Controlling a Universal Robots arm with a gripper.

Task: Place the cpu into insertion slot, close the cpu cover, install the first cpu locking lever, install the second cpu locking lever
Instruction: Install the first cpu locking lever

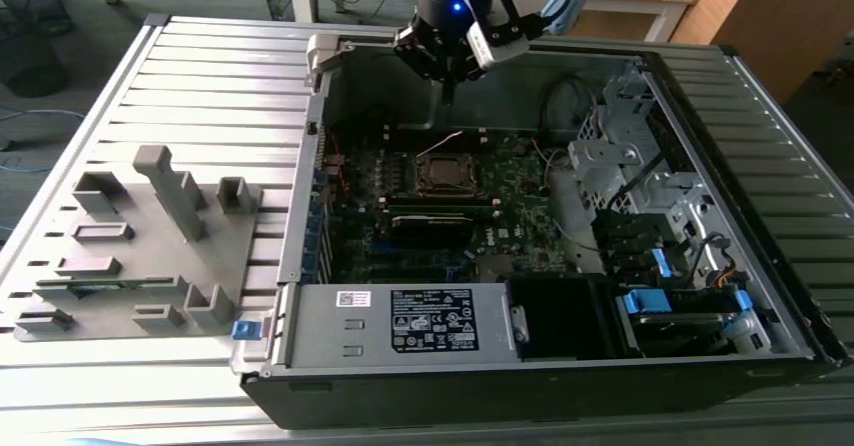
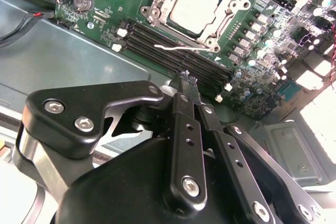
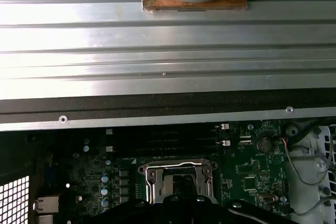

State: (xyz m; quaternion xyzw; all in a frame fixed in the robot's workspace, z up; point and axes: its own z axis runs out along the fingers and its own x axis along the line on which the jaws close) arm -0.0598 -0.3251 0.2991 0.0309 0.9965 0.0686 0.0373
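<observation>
The small flat square cpu with its dull silver-grey metal face (image 2: 195, 4) already sits in the square silver-rimmed insertion slot (image 1: 445, 173), which lies at the middle of the exterior view on the green circuit board (image 1: 514, 196) inside the open grey-and-black computer case (image 1: 296, 246). In the second wrist view, the thin silver cpu cover frame (image 2: 161, 3) appears to be folded down around the chip, whose face shows through its window. So placing the chip looks done, and closing the cover looks done or nearly so.

The levers look unfinished. One thin silver wire locking lever (image 2: 184, 49) stands free along the socket edge next to the long black memory slots (image 2: 173, 56). In the exterior view it shows as a pale slanted line (image 1: 441, 143) just above the socket, so I judge it unlatched. I cannot tell how the other lever stands.

The black two-fingered tool (image 2: 187, 80) hangs over the case, above the socket in the exterior view (image 1: 446, 91). Its fingertips are pressed together and hold nothing. They are apart from the board, nearest the free lever and the memory slots.

The case rests on a ribbed metal surface (image 1: 200, 76). At the exterior view's left lies a grey tray of upright blocks (image 1: 147, 226).
</observation>
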